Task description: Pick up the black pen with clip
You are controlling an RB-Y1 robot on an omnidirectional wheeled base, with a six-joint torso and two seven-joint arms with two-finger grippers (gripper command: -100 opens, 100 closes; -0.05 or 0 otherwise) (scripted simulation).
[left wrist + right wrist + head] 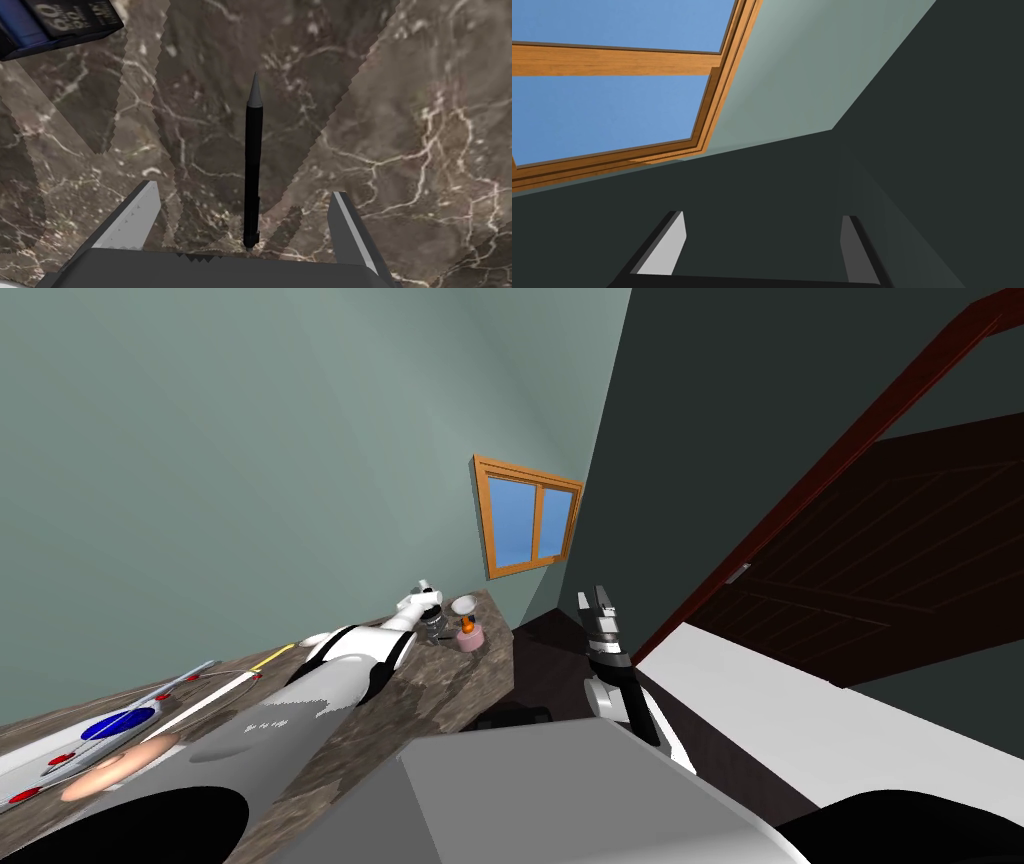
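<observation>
A slim black pen (252, 160) with a grey pointed tip lies flat on the brown marbled counter (410, 125). Its clip end sits close to the gripper's body and its tip points away. My left gripper (244, 191) hovers just above it, open, with one finger on each side of the pen's rear end and neither touching it. In the head view the left arm reaches out over the counter (440, 698) to the left gripper (425, 593) near its far end. My right gripper (598, 600) is raised beside the counter's end, open and holding nothing.
A dark box with a blue side and white "60" print (55, 22) lies beyond the left finger. Near the left hand stand a pink cup (470, 638) and a white bowl (463, 605). A white and blue object (100, 733) lies nearer me. A dark red door (880, 548) is on the right.
</observation>
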